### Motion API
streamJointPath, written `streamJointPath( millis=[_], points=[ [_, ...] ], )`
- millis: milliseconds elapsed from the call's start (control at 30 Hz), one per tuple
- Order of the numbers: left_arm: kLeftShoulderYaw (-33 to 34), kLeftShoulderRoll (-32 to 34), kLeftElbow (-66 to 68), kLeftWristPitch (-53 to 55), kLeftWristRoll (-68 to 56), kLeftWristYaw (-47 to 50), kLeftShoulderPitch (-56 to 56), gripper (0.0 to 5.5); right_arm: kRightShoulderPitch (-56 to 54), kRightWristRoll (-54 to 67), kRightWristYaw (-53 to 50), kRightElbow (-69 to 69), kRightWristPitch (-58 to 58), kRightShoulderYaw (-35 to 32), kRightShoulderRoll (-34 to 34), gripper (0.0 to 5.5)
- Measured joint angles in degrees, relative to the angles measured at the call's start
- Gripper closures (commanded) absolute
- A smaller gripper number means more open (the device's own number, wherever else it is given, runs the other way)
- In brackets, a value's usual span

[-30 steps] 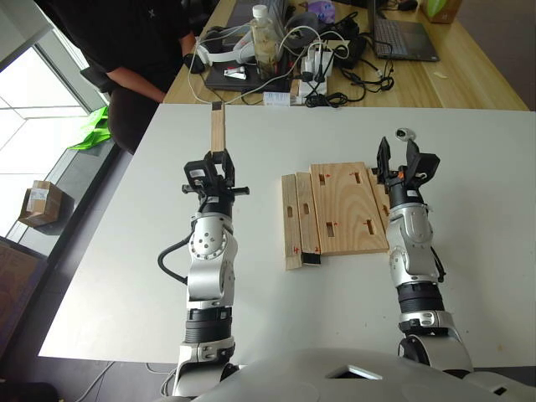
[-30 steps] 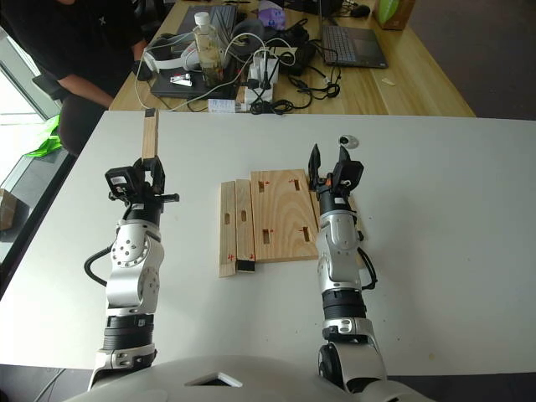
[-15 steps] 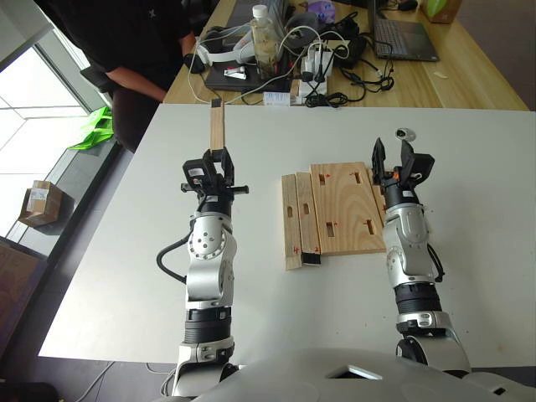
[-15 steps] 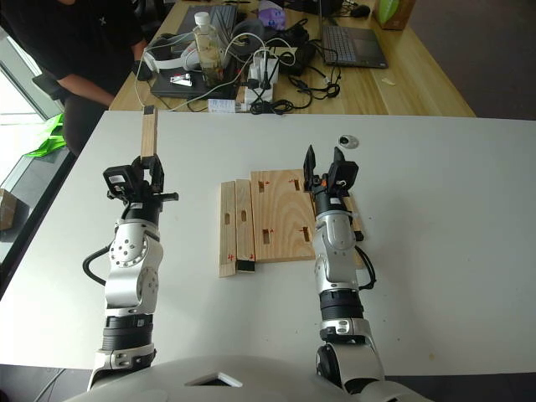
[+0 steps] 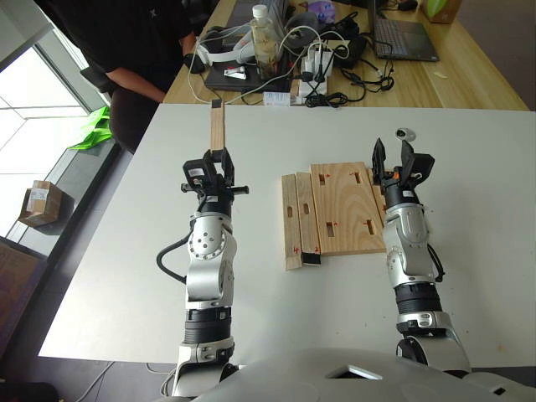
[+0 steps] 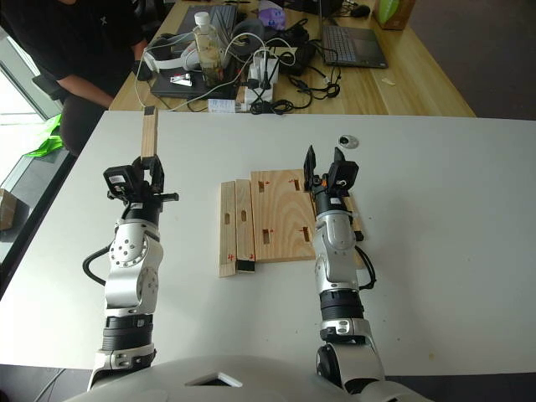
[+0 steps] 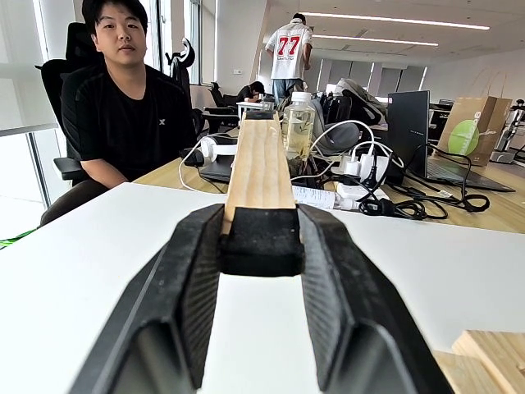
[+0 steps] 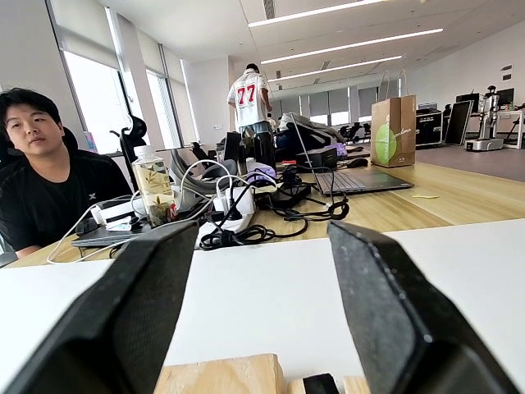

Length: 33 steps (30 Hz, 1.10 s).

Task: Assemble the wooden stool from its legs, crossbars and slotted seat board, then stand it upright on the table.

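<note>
Barely begun: left gripper (image 5: 216, 164) clamps one wooden leg (image 5: 218, 126), right gripper (image 5: 394, 159) gapes empty by the flat, unassembled slotted seat board (image 5: 347, 209).

The slotted seat board (image 5: 347, 208) lies flat mid-table, pale plywood with four rectangular slots and small red marks; at its 9 o'clock two narrow slotted slats (image 5: 291, 222) lie flat side by side against it; a dark block (image 5: 311, 259) sits at their near end; at the board's 10 o'clock a dark-tipped wooden bar (image 5: 217, 127) points toward 12 o'clock, its near end clamped in the left gripper (image 5: 216, 157); at 3 o'clock thin strips (image 6: 358, 219) lie partly hidden.
</note>
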Motion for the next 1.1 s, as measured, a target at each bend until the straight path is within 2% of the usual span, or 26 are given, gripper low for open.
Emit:
streamJointPath(
  millis=[1100],
  points=[
    [0.0,0.0,0.0,0.0,0.0,0.0,0.0,4.21,0.0,-1.8,-1.1,0.2,0.1,0.0,-0.2,2.55]
  ],
)
